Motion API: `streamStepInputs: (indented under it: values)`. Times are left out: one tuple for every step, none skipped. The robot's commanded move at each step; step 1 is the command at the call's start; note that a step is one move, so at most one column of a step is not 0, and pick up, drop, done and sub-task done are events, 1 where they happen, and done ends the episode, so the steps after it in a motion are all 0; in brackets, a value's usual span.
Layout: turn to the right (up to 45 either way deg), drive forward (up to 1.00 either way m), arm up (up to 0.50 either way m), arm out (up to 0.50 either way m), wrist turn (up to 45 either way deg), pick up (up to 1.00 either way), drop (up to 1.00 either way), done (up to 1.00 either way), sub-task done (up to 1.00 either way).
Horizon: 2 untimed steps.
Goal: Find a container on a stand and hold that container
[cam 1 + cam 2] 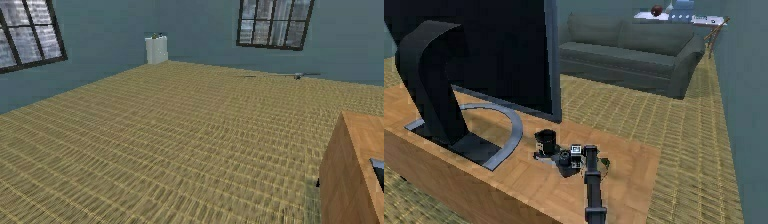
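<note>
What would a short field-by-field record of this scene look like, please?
stand: light brown wooden stand
television: large black flat television on a curved dark foot, on the stand
container: small dark cylindrical container, upright on the stand, right of the television's foot
gripper: dark two-finger gripper, close by the container; whether it touches or holds it cannot be told
background: grey fabric sofa
forward view: woven tan floor, dark-framed window

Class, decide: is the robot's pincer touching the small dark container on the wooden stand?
Cannot tell. In the arm side view the pincer overlaps the dark container on the wooden stand; neither contact nor gap shows plainly.
</note>
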Motion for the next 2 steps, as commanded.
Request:
streamStepInputs:
  values:
    - [0.0, 0.00, 0.10, 0.00, 0.0, 0.00, 0.00, 0.00, 0.00]
    - [0.0, 0.00, 0.00, 0.00, 0.0, 0.00, 0.00, 1.00, 0.00]
